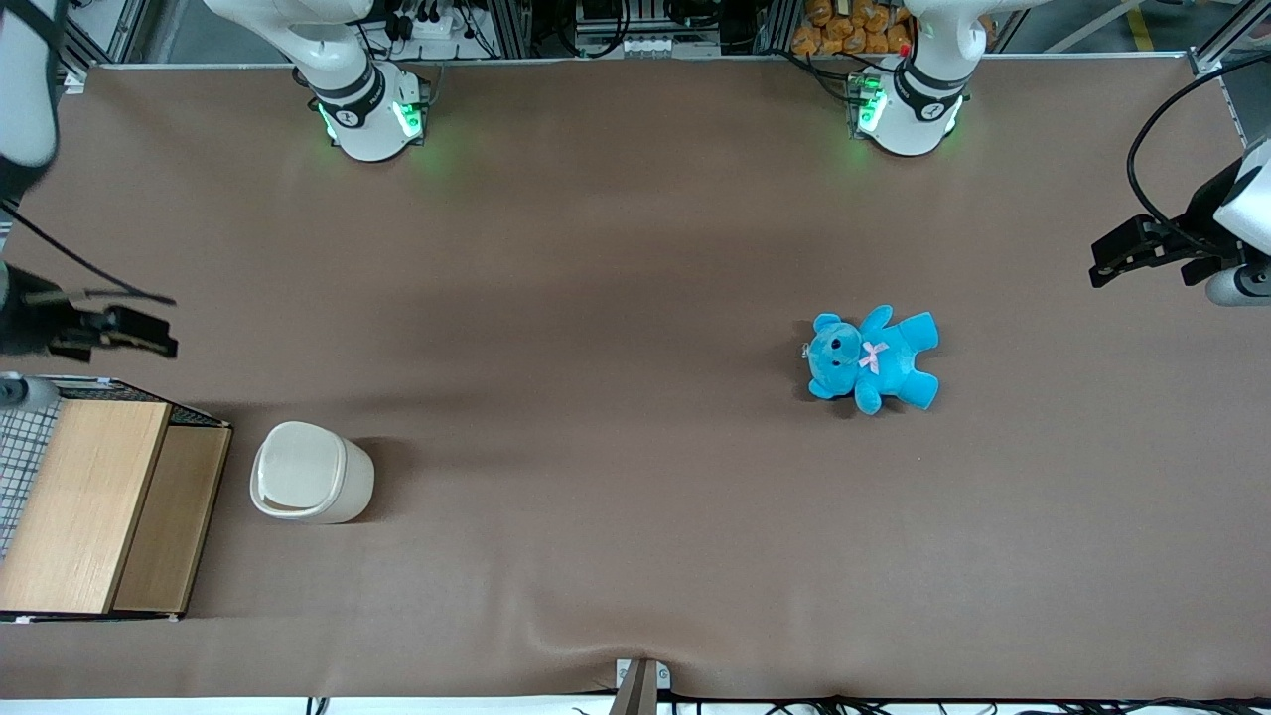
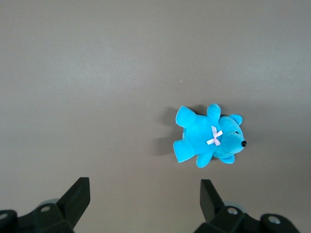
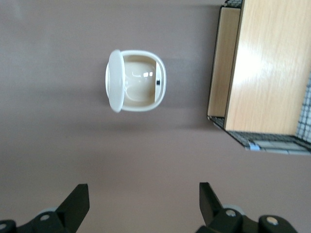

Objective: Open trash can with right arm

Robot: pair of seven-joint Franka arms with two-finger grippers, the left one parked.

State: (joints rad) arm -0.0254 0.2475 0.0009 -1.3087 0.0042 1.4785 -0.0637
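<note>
The cream-white trash can stands on the brown table, beside the wooden box and lower than my gripper. In the right wrist view the trash can shows its lid standing up at one edge, with the glossy hollow inside in sight. My right gripper hangs well above the table at the working arm's end, apart from the can. It is open and empty, and it also shows in the right wrist view over bare cloth.
A light wooden box with a wire-mesh side sits beside the can at the table's working-arm end; it also shows in the right wrist view. A blue teddy bear lies toward the parked arm's end and also shows in the left wrist view.
</note>
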